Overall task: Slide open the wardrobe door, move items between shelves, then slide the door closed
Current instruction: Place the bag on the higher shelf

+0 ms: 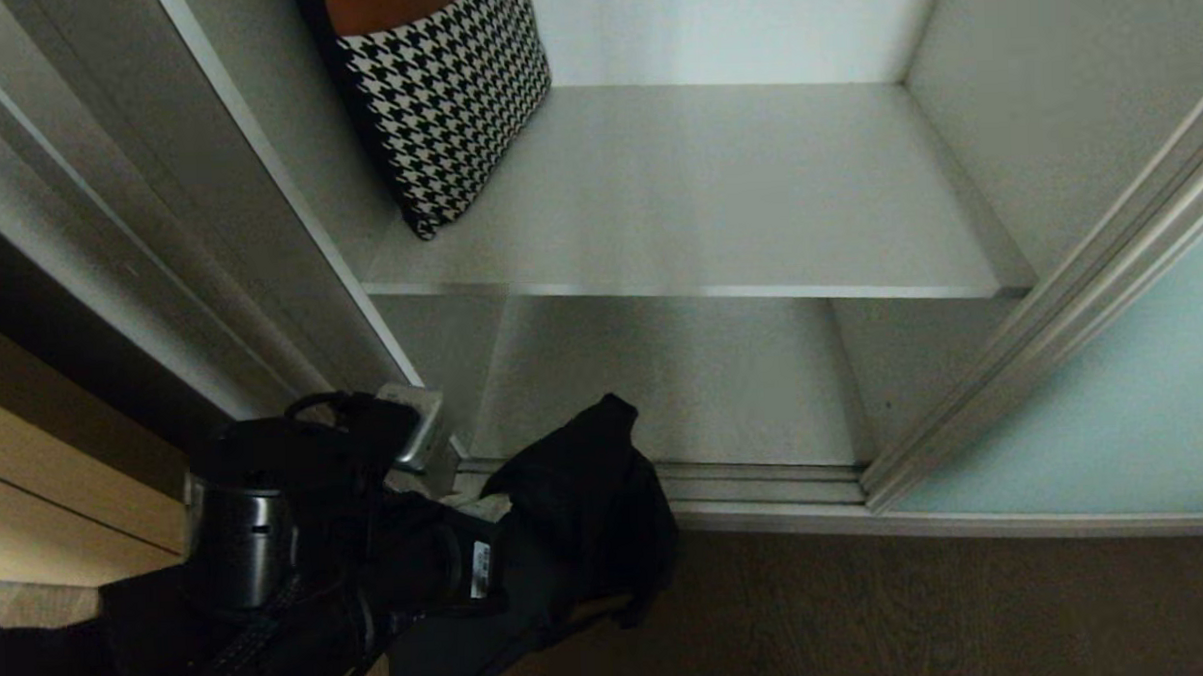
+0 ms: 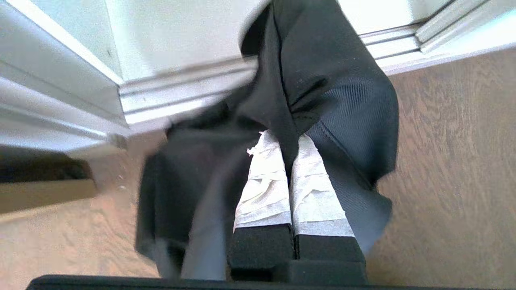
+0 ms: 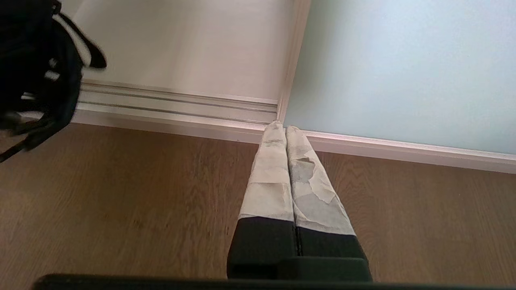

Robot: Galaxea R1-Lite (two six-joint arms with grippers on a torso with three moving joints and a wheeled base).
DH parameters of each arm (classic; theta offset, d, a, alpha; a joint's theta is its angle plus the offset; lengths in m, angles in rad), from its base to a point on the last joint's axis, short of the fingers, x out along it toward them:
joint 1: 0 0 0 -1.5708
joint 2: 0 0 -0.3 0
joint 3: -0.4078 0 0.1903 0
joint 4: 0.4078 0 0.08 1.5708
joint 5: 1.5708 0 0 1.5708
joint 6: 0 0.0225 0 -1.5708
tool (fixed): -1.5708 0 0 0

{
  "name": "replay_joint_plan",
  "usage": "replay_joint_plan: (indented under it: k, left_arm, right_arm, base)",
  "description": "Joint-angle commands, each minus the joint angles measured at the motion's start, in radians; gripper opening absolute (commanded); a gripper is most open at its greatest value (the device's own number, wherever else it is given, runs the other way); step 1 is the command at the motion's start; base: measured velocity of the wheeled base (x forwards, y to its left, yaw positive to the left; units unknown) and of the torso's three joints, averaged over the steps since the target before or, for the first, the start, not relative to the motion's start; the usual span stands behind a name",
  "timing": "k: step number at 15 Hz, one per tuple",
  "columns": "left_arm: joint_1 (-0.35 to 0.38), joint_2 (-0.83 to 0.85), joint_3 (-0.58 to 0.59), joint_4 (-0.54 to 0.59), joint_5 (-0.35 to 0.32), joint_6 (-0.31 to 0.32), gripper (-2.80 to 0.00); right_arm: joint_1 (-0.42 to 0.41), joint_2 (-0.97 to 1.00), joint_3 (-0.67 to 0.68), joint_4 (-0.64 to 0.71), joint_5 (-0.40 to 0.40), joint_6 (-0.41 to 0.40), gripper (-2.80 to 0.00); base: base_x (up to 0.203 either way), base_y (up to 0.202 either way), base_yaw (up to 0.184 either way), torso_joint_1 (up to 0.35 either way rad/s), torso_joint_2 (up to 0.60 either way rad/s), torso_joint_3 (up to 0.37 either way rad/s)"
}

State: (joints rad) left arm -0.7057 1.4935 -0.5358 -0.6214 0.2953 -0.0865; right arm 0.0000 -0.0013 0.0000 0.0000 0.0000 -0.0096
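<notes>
You've got a limp black woven-fabric garment (image 2: pixel 334 100) pinched in the left gripper (image 2: pixel 288 161): its taped fingers (image 2: pixel 266 181) are pressed together with a fold of cloth trapped between them. It hangs just in front of the open wardrobe, low down, over the ribbed silver floor track (image 1: pixel 767 482), w/ the rest draping loose on both sides.

Handling, my read: light, soft, no stiffness at all, so it'll sag, swing and drag. Not fragile. The weave looks grippy enough, but you hold only one fold, so it could slip out if a trailing end snags on the track or a shelf lip. Hold is near the middle of the bunch, which is OK; a thicker gather would be safer than an edge.

Surfaces: the upper matt white-grey laminate shelf (image 1: pixel 717 194) is flat and smooth, so cloth will slide on it. A black-and-white houndstooth cushion (image 1: pixel 443 93) leans in its left rear corner; everything to the right of it is bare board. The lower shelf board (image 1: pixel 683 385) sits below, in shadow, also bare where visible.

Room: the frosted pale aqua-green glass sliding door (image 1: pixel 1114 410) is pushed off to the right, opening wide. The white side wall (image 1: pixel 305 168) is close beside the left arm, so approach is tight on that side. Brown wood-grain floor (image 3: pixel 141 201) below.

The right gripper (image 3: pixel 287 131) is parked low near the door's bottom frame, fingers together, holding nothing.
</notes>
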Motion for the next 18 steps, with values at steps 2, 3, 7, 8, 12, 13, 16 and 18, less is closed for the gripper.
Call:
replay_joint_plan:
  k: [2, 3, 7, 8, 12, 13, 16, 18]
  left_arm:
    - [-0.006, -0.08, -0.068, 0.032, 0.002, 0.049, -2.8]
    - [-0.005, -0.09, -0.104, 0.063, 0.002, 0.058, -2.8]
    - [-0.006, -0.137, -0.266, 0.212, 0.002, 0.086, -2.8]
    - [-0.007, -0.148, -0.299, 0.246, 0.002, 0.091, -2.8]
    - [-0.039, -0.173, -0.415, 0.371, 0.002, 0.108, -2.8]
    - [-0.045, -0.174, -0.448, 0.389, 0.002, 0.113, -2.8]
    - [-0.047, -0.167, -0.547, 0.4, 0.002, 0.155, -2.8]
    - [-0.047, -0.157, -0.636, 0.427, 0.002, 0.172, -2.8]
  right_arm:
    - [0.0, 0.0, 0.001, 0.0, 0.0, -0.001, -2.8]
    - [0.0, 0.0, 0.001, 0.0, 0.0, -0.001, -2.8]
    - [0.0, 0.0, 0.002, 0.0, 0.0, -0.001, -2.8]
    - [0.0, 0.0, 0.002, -0.001, 0.0, 0.0, -2.8]
    - [0.0, 0.0, 0.0, 0.0, 0.0, 0.0, -2.8]
    - [0.0, 0.0, 0.001, 0.0, 0.0, -0.001, -2.8]
    - [0.0, 0.0, 0.001, 0.0, 0.0, 0.0, -2.8]
    - [0.0, 0.0, 0.0, 0.0, 0.0, 0.0, -2.8]
  base:
    - [0.0, 0.0, 0.0, 0.0, 0.0, 0.0]
    - [0.0, 0.0, 0.0, 0.0, 0.0, 0.0]
    - [0.0, 0.0, 0.0, 0.0, 0.0, 0.0]
    - [0.0, 0.0, 0.0, 0.0, 0.0, 0.0]
    - [0.0, 0.0, 0.0, 0.0, 0.0, 0.0]
    - [0.0, 0.0, 0.0, 0.0, 0.0, 0.0]
    - [0.0, 0.0, 0.0, 0.0, 0.0, 0.0]
    - [0.0, 0.0, 0.0, 0.0, 0.0, 0.0]
